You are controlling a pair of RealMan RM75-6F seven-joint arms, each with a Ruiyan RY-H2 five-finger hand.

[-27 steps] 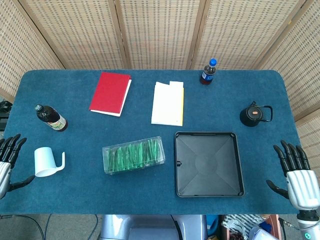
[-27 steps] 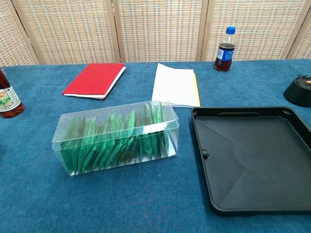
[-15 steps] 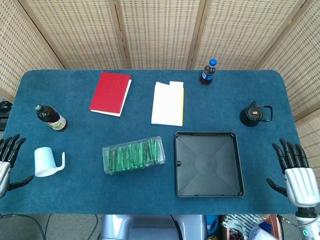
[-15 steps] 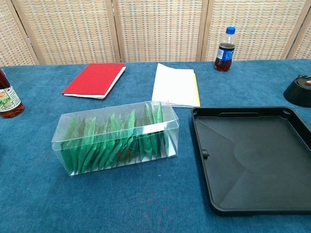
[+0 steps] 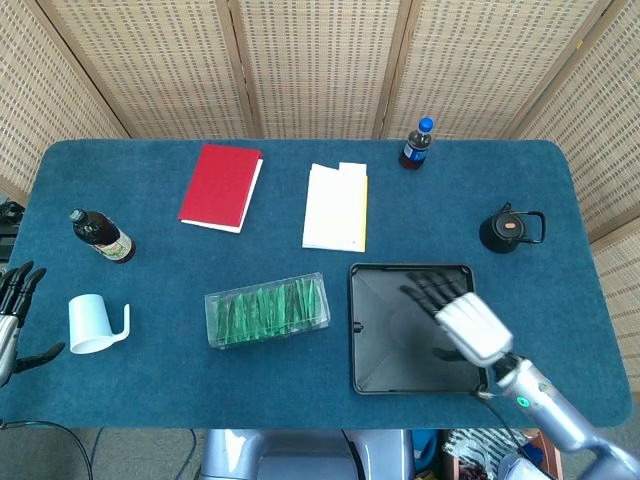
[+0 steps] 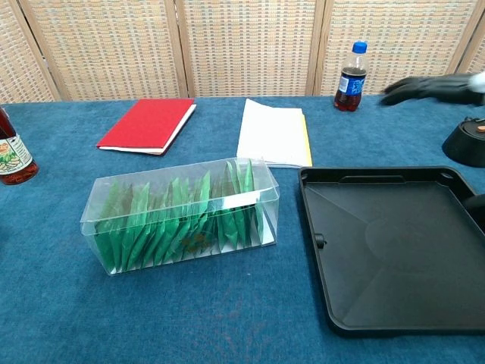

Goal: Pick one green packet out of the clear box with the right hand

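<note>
The clear box (image 5: 268, 310) (image 6: 182, 214) lies near the table's front, left of centre, and holds several upright green packets (image 5: 262, 308) (image 6: 163, 224). My right hand (image 5: 452, 312) (image 6: 432, 88) hovers open above the black tray, to the right of the box, fingers spread and holding nothing. My left hand (image 5: 12, 310) stays open at the table's left edge, well away from the box, and the chest view does not show it.
A black tray (image 5: 366, 370) (image 6: 394, 250) lies right of the box. A white mug (image 5: 96, 324), a brown bottle (image 5: 101, 236), a red book (image 5: 221, 186), white papers (image 5: 336, 206), a cola bottle (image 5: 417, 144) and a black kettle (image 5: 508, 229) stand around.
My right hand has swung from the table's right edge inward and now hovers over the black tray. The left hand has dropped back slightly. The box has not moved.
</note>
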